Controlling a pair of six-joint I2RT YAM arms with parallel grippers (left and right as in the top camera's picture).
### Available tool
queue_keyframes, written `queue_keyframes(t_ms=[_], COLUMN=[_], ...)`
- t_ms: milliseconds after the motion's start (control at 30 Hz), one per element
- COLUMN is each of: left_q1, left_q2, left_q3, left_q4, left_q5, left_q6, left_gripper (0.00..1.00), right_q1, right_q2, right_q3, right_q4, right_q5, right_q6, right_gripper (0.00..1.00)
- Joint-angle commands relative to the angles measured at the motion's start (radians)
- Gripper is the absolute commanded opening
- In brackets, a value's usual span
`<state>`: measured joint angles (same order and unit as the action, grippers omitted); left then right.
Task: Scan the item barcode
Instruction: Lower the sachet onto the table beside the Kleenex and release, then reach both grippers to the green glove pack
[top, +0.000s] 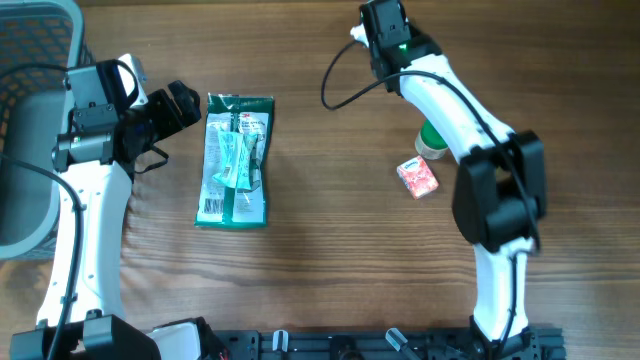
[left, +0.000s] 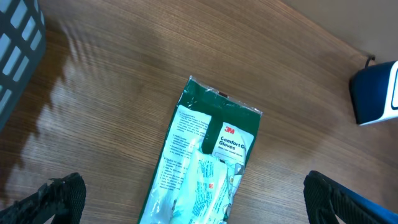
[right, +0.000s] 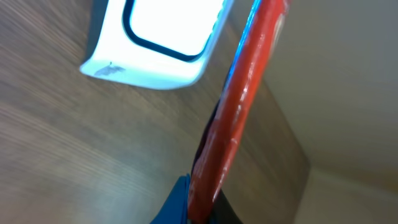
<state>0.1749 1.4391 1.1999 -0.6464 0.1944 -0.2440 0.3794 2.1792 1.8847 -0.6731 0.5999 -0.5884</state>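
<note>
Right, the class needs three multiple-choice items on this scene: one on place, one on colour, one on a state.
1. The glove packet lies: A in a drawer; B on the table beside the left gripper; C on a shelf.
2. The small box is: A blue; B red-pink; C black.
3. The left gripper is: A open; B shut on the packet; C shut on the box.
Key: B, it lies flat on the wood; B, its faces show red-pink; A, its fingers stand apart, empty.

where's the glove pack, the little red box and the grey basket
glove pack (top: 233, 160), overhead view, middle of the green packet
little red box (top: 417, 177), overhead view, its top face
grey basket (top: 35, 30), overhead view, slatted wall at top left
</note>
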Motion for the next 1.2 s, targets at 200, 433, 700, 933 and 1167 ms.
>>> queue_keyframes(t_ms=[200,433,700,933,1167], left_q1=[-0.005,-0.005,-0.005,-0.005,-0.005], left_q2=[0.001,0.001,0.001,0.001,0.001], left_q3=[0.006,0.006,0.006,0.006,0.006], left_q4=[0.003,0.003,0.002,0.000,0.000], left_q5=[-0.006,-0.006,-0.006,-0.006,-0.006], left_q6=[0.021,0.021,0.021,0.021,0.021], left_gripper=[1.00,1.00,1.00,1.00,1.00], right_q1=[0.024,0.025,0.025,0.026,0.042], right_q2=[-0.365,-0.362,-0.362,-0.362,-0.362], right_q3=[-0.001,-0.310,-0.629,-0.636,-0.636], right_q4=[-0.634,-0.655,-0.352,-0.359,-0.217], right_q5=[-0.607,-0.757,-0.743,-0.687,-0.883], right_q6=[0.644,0.664,0.678,0.678,0.843], right_gripper=[0.05,0.05,0.04,0.68,0.68])
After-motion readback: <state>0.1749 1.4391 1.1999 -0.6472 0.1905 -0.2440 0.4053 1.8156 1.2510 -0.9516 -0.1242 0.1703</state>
